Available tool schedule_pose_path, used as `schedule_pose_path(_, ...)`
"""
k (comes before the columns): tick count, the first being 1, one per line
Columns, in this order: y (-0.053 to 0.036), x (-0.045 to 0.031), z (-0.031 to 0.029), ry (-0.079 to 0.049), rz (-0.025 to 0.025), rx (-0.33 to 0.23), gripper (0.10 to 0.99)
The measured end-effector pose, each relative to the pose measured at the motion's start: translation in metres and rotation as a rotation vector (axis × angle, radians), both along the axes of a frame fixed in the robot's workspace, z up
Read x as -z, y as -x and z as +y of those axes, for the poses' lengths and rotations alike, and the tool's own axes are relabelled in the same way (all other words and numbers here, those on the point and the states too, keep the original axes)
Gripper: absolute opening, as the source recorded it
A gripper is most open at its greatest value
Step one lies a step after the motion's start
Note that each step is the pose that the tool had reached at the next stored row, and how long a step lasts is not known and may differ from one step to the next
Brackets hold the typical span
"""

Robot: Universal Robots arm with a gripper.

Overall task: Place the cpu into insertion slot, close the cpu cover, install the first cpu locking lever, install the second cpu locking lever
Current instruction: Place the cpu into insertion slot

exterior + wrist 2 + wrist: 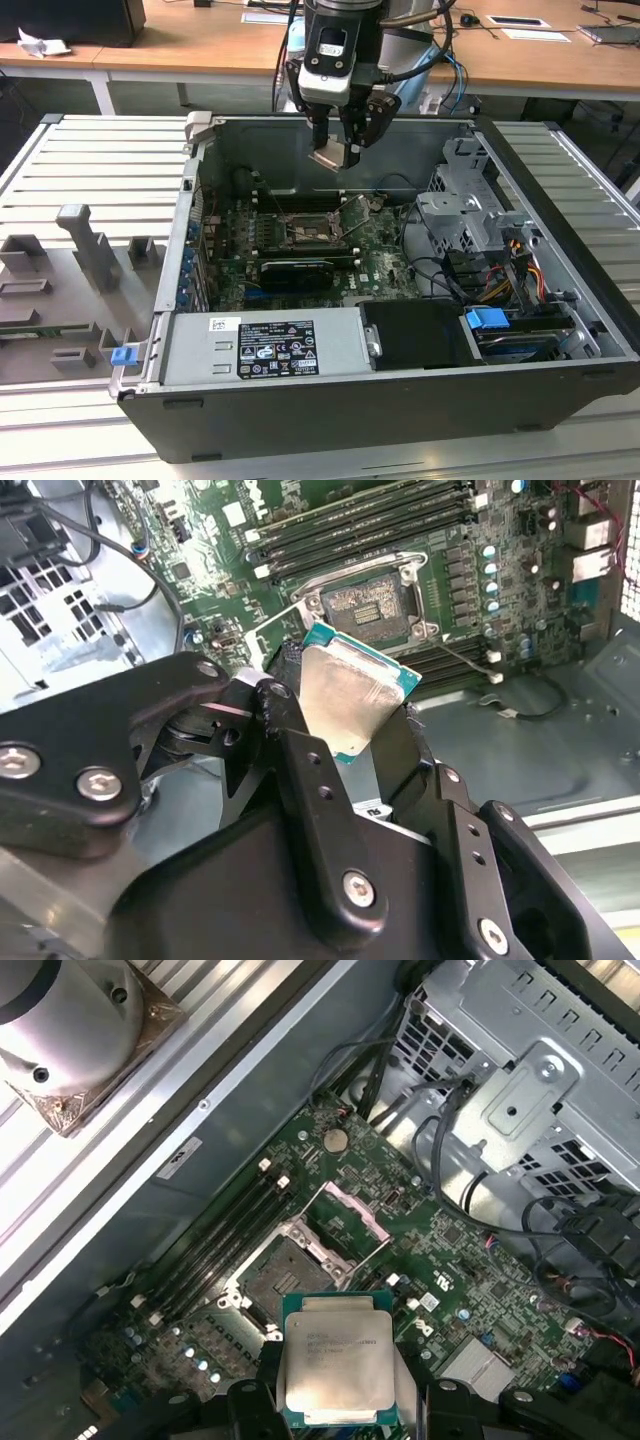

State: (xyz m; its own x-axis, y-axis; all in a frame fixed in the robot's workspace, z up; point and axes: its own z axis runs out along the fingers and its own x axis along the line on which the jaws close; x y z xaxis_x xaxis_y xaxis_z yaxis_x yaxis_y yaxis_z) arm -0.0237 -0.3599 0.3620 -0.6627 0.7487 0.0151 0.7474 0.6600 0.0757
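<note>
Gripper (pixel 338 150), black w/ two fingers, pinches the small flat square cpu (pixel 350 690) (pale silver-grey metal top, green rim) by two opposite edges. The fingers (pixel 285 715) are pressed onto the chip, and its top shows betw. them in both wrist views. In the exterior view the cpu hangs near the case's rim height, well above the board and touching nothing else.

Below it sits the square dark insertion slot (pixel 283 1265) w/ silvery metal rim, bare and apart from the chip. Just beside the slot, the thin silvery cpu cover (pixel 348 1218) stands swung up on its hinge, so the opening is free. Long black memory slots (pixel 360 520) run alongside on the green circuit board (pixel 450 1260), inside the dark grey open computer case (pixel 400 400).

Step in hand, by my reading: seating the chip. To do it well, keep it level, square its corners to the slot, come straight down, and avoid sliding across the contacts or clipping the raised cover.
</note>
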Motion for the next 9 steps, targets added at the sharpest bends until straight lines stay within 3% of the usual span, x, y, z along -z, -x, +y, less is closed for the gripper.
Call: schedule_pose_path(9, 0.0, 0.0015, 0.0001, 0.002, 0.0001, 0.11, 0.525)
